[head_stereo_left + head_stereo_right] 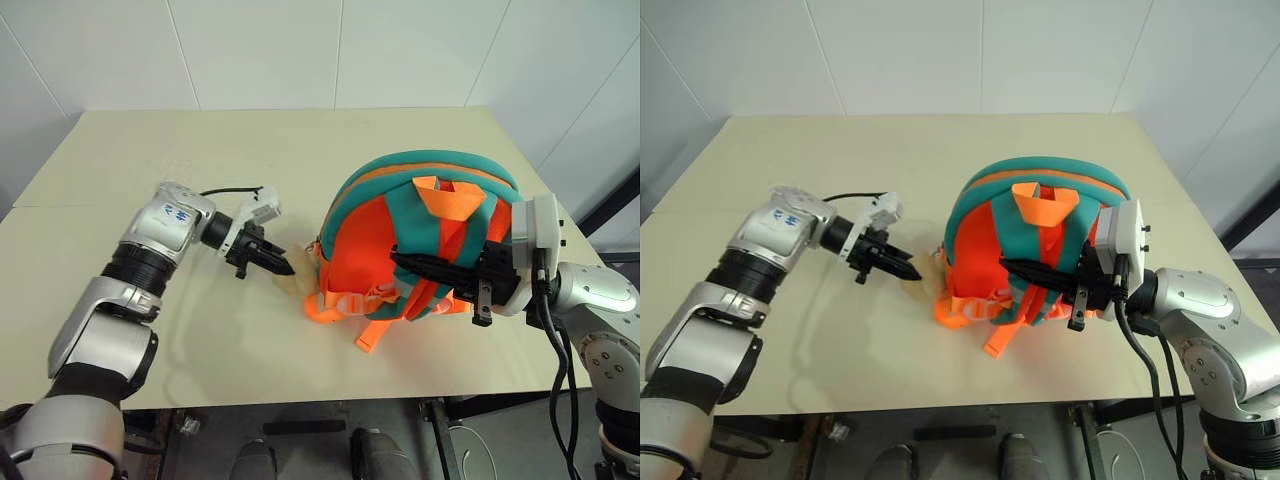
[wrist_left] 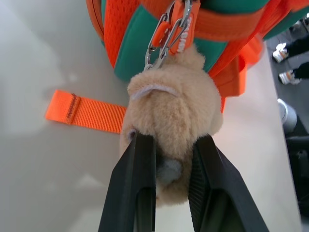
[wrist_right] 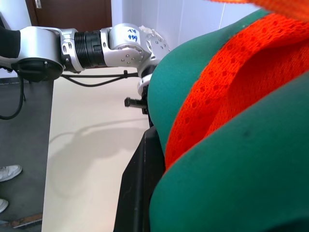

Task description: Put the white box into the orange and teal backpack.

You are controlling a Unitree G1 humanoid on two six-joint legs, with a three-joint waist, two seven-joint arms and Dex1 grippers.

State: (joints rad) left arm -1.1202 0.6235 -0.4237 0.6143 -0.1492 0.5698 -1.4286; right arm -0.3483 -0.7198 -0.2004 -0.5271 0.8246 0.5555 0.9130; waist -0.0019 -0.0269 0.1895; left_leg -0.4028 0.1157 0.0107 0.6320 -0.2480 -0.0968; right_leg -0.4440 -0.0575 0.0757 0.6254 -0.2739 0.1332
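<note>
Fingers (image 2: 140, 169) of your left gripper (image 2: 166, 169) sit narrowly apart, pinching the beige plush toy (image 2: 171, 104) clipped to the orange and teal backpack (image 1: 420, 240) on the table (image 1: 200, 150). Your right gripper (image 1: 425, 265) is closed on a teal shoulder strap (image 1: 440, 235). You can see lettering on the orange tag by the plush toy and blue handwriting on your left arm.
</note>
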